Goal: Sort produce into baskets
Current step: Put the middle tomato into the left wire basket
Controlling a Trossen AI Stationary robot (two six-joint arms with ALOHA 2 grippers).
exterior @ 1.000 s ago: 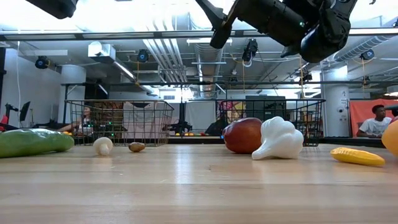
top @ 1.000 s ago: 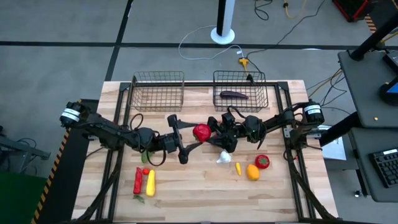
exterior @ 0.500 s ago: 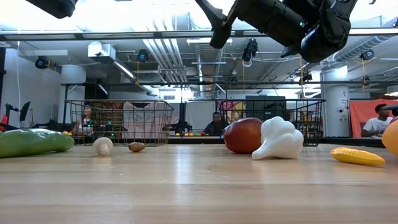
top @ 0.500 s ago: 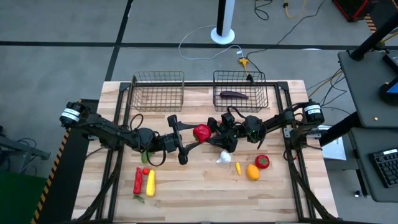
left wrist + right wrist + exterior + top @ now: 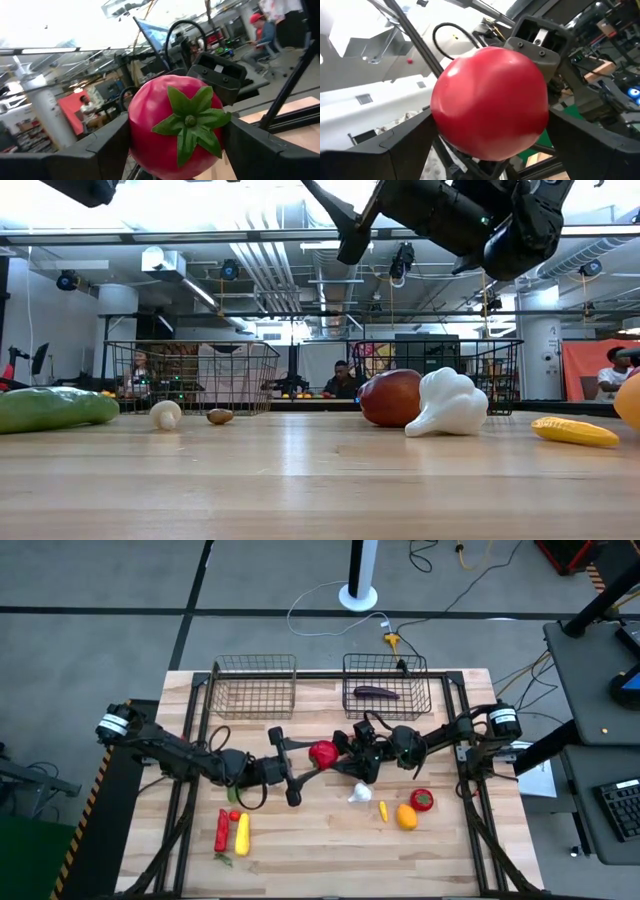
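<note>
A red tomato (image 5: 323, 752) with a green calyx hangs in the air over the table's middle, between my two grippers. My left gripper (image 5: 312, 757) reaches it from the table's left and is shut on it. My right gripper (image 5: 345, 752) comes from the right. Its open fingers stand on either side of the tomato's smooth end (image 5: 490, 100). Two wire baskets stand at the far edge. The left basket (image 5: 256, 683) holds nothing that shows, and the right basket (image 5: 386, 680) has a purple aubergine (image 5: 376, 692) lying in it. My left gripper pinches the tomato between its two fingers (image 5: 107, 150), on opposite sides (image 5: 134, 125), with the calyx end turned toward the wrist. The fingers come roughly level from the table's left. The tomato is lifted clear of the table. My right gripper flanks the tomato closely; I cannot tell whether its fingers touch it.
On the table lie a white garlic (image 5: 360, 793), a small yellow piece (image 5: 383, 810), an orange (image 5: 406, 816) and a red round one (image 5: 422, 800) at the right. A red chili (image 5: 221, 830), a long yellow vegetable (image 5: 242, 833) and a green cucumber (image 5: 50, 408) lie at the left.
In the low view my right gripper's fingers have spread a little wider. The tomato has stayed in the air at the same spot between the two grippers.
</note>
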